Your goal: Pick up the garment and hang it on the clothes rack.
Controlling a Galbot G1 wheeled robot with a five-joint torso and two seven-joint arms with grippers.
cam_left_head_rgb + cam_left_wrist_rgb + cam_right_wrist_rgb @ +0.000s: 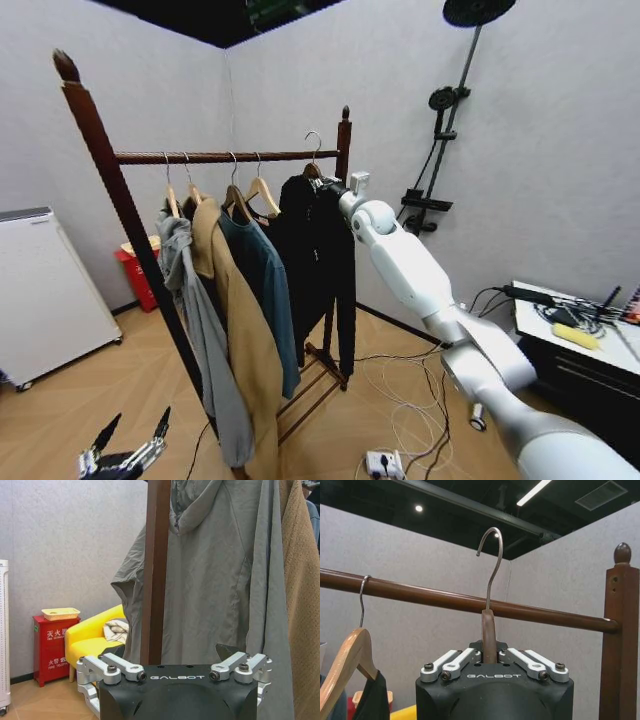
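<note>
The garment [318, 250], a long black jacket, hangs from a wooden hanger at the right end of the clothes rack [220, 157]. My right gripper [335, 187] is shut on the hanger's neck [489, 630], just under the metal hook [492, 565]. The hook's curve stands above the rail [420, 596], not resting on it, close to the knobbed right post [620, 630]. Low at the left, level with the grey hoodie, my left gripper [130, 440] hangs open in front of the rack's left post [155, 570].
On the rail hang a grey hoodie [195, 320], a tan coat [240, 340] and a dark blue jacket [265, 280]. A white cabinet [45, 290] and a red box [135, 275] stand at the left. Cables and a power strip [385, 462] lie on the floor.
</note>
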